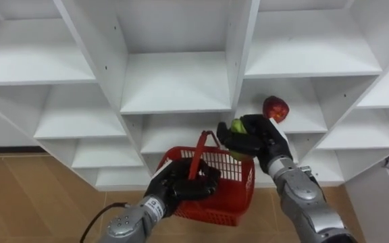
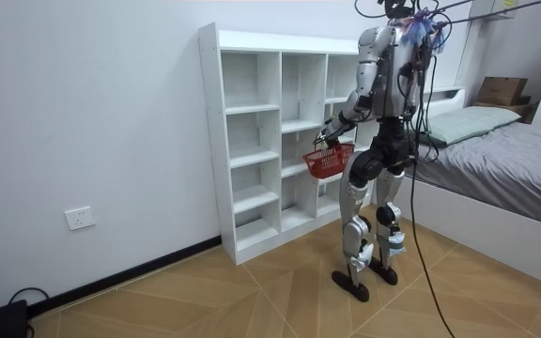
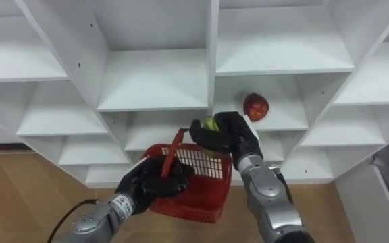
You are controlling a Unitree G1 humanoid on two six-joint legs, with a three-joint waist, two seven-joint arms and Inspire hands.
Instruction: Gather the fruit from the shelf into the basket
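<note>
While right robot hand (image 1: 261, 139) clasps green fruit (image 1: 238, 126), the basket handle (image 1: 200, 151) points up.

No legible text, labels or nos. anywhere. Shelf (image 1: 174, 84) is plain white, basket (image 1: 228, 196) plain red; box (image 2: 501, 90) at the far wall too small to read.

The left hand (image 1: 184, 183) curls round the handle of a red basket (image 1: 225, 196), held in front of the white closet (image 1: 174, 81). At the basket's one o'clock, the right hand (image 1: 252, 140) grips a green fruit (image 1: 238, 126). A red apple (image 1: 275, 108) sits on a shelf at that hand's two o'clock.
</note>
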